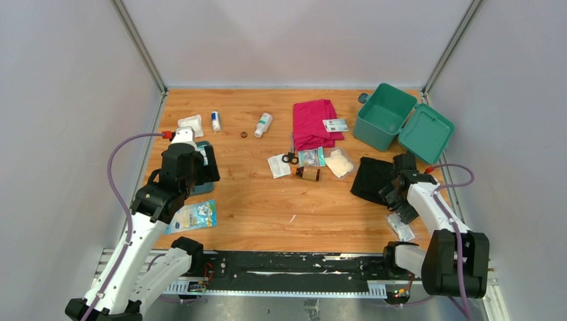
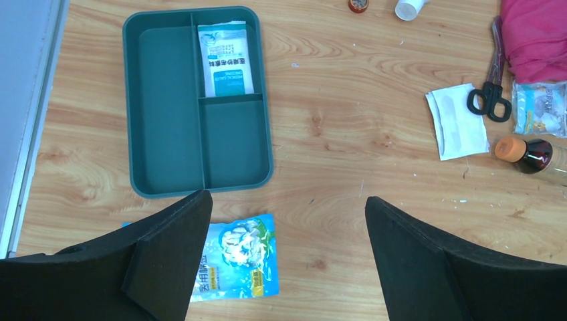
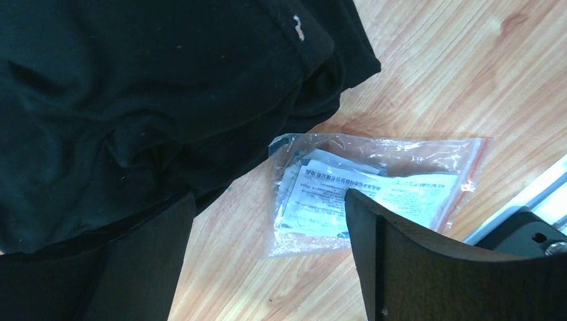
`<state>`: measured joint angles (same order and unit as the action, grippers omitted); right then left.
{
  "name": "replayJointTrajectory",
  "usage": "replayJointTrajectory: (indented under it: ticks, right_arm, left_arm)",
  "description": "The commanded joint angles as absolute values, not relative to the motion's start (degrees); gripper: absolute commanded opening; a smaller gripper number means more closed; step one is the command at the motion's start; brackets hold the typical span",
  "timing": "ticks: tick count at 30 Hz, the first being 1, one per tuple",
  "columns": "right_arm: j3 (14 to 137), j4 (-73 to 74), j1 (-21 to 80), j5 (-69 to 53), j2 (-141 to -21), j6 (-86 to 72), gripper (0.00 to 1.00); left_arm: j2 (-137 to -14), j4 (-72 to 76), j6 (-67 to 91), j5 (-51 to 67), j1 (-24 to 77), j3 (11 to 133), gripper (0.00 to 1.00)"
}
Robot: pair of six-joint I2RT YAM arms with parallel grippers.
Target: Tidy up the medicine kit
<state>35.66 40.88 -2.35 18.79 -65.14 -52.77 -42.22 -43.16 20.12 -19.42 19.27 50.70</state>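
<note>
One teal medicine kit (image 1: 391,120), lid open, stands at the far right corner of the table (image 1: 254,200), with one pink cloth (image 1: 315,122), one black cloth (image 3: 134,100), one pair of scissors (image 2: 488,100) and one three-compartment tray (image 2: 167,134) holding one packet (image 2: 226,57); the left gripper (image 2: 286,200) and right gripper (image 3: 267,197) each hover with fingers spread apart, empty.

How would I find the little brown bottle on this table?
Find the pink cloth at the far middle of the table. Just nearer than it lies a cluster of packets with black-handled scissors; the brown bottle lies on its side at the cluster's near edge. It alone is dark amber with an orange cap; the other bottles are white.
</note>
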Motion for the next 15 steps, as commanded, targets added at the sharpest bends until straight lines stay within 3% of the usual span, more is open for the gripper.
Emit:
replayJointTrajectory:
  ticks: [1,7,15]
  right_arm:
    - [32.31,37.07,-5.51,15.97,-65.92,-51.7,0.86]
    - [28.36,32.31,-8.19,12.02,-68.84,-50.87,0.81]
    - [26.74,29.97,-9.14,8.68,-71.1,-49.9,0.59]
  left_arm:
    - [-42.18,-42.18,19.84,-18.72,19.67,50.63,0.9]
    - [-42.5,-42.17,19.95,-18.72,19.69,50.63,0.9]
    - [-42.6,-42.1,20.1,-18.9,19.64,50.54,0.9]
